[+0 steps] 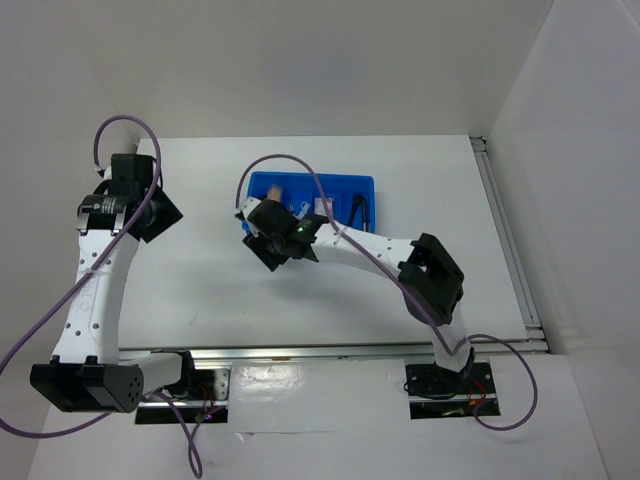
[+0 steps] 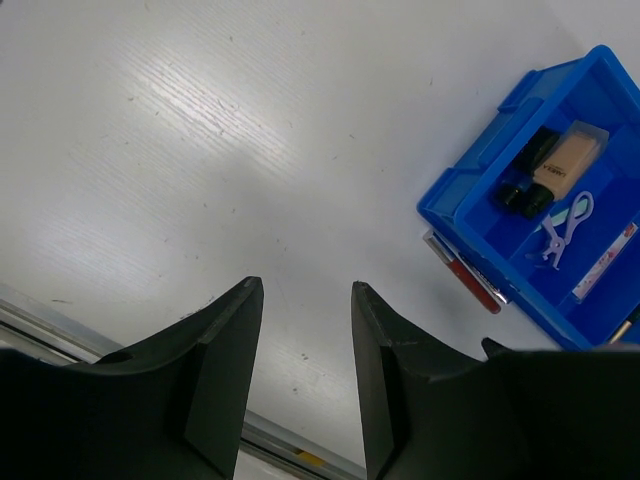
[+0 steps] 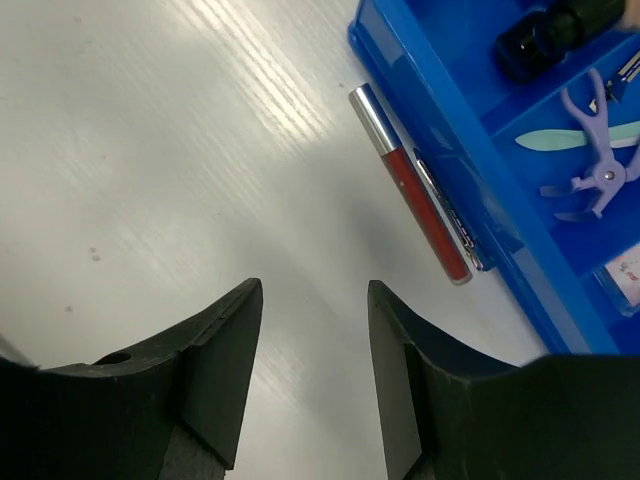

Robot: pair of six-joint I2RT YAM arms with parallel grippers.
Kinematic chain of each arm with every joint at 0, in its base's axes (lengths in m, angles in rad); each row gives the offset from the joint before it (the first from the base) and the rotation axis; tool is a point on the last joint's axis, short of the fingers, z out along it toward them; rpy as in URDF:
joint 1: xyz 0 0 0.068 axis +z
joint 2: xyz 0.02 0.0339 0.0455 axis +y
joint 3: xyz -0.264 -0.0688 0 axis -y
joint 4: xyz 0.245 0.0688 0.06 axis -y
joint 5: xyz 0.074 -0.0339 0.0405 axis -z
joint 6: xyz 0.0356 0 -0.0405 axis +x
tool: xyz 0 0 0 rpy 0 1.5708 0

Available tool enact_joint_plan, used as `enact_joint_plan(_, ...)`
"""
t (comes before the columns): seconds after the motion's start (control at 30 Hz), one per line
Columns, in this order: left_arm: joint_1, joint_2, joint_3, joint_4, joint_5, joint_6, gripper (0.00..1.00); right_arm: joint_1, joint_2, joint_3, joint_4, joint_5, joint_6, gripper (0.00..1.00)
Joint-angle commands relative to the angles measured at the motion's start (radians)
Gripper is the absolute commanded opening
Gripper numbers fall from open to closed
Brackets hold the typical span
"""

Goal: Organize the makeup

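In the right wrist view the right gripper (image 3: 313,288) hangs over the white table (image 3: 150,150) with its jaws apart and nothing between them. At about 1 o'clock from it a lip gloss tube (image 3: 425,205), red with a silver cap, lies flat on the table outside the blue tray (image 3: 470,140), along its outer wall. A thin silver strip (image 3: 448,205) sits between tube and wall; what it is I cannot tell. Further, at 2 o'clock, one compartment of the tray holds a lilac plastic piece (image 3: 600,165) and a pale green stick (image 3: 560,138), and a pinkish packet (image 3: 628,272) lies near them. In the next compartment lies a tan tube (image 2: 568,165) with a black cap. The left gripper (image 2: 306,286) is also spread and empty over bare table, well apart from the tray at its 2 o'clock.
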Motion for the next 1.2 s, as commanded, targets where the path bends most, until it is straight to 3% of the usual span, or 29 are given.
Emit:
enact_joint_plan(0.0,0.008,-0.023,0.019,0.016,0.004,0.009,0.54,-0.030,0.096,0.065,-0.022,0.016,-0.006,0.54)
enact_joint_plan(0.2,0.008,-0.023,0.019,0.016,0.004,0.009,0.54,-0.039,0.195,0.131,-0.031,0.052,-0.005,0.62)
enact_joint_plan(0.8,0.008,-0.023,0.028,0.016,-0.005,0.018,0.54,-0.057,0.236,0.080,0.052,0.142,-0.024,0.62)
enact_joint_plan(1.17,0.008,-0.023,0.019,0.016,-0.005,0.018,0.54,-0.067,0.288,0.089,0.052,0.098,-0.015,0.62)
